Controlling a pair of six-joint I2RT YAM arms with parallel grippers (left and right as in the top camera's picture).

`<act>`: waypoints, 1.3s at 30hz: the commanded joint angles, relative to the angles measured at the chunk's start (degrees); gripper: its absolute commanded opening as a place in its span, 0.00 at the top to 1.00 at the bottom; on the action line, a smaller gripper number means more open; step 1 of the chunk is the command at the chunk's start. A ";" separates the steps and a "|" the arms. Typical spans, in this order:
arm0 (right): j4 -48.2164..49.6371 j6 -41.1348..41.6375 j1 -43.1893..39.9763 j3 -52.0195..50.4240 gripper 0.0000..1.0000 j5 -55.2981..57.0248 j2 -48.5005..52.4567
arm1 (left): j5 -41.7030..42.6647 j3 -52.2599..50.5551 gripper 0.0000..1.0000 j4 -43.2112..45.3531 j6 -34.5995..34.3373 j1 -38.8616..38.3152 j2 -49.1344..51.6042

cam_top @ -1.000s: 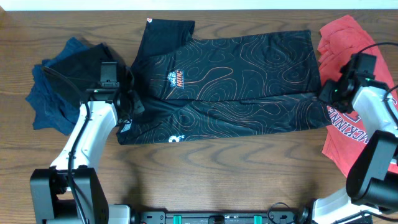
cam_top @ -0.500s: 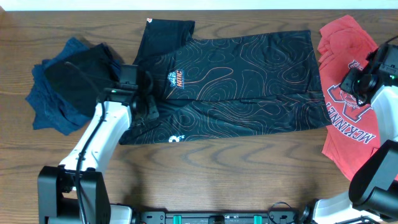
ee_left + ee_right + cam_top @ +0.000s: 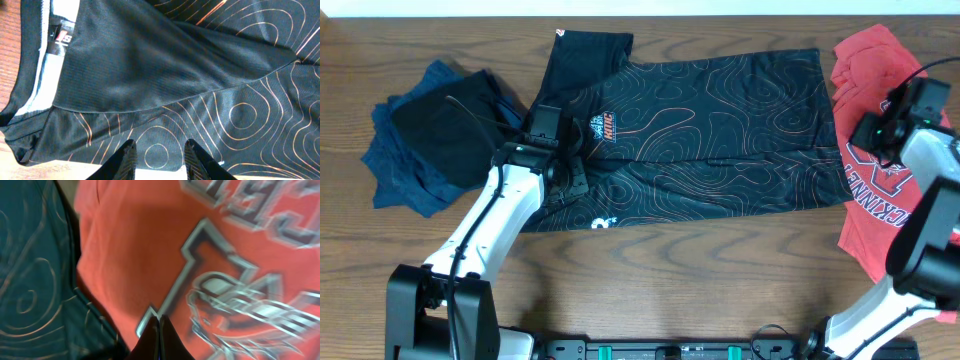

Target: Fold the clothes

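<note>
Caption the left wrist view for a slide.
Open left claw above the black contour-lined jersey, collar label showing at upper left.

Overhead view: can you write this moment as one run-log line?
left end effector: open, over black jersey | right end effector: shut, over red T-shirt

table [image 3: 700,270]: brown wood | navy garment pile [image 3: 400,165]: far left, rumpled (black piece lying on top)
</note>
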 commanded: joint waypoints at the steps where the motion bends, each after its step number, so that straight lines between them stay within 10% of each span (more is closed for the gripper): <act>1: 1.31 -0.72 -0.09 0.72 0.99 -5.49 3.85 | -0.09 -0.22 0.66 -0.07 0.07 -0.13 0.55; 14: -7.30 7.30 -6.29 3.80 0.99 23.23 6.73 | -0.09 -0.22 0.66 -0.20 0.09 -0.13 0.55; 39: -32.11 -8.11 2.86 12.50 0.80 -0.57 -0.85 | -0.15 -0.22 0.66 -0.04 0.11 -0.11 0.55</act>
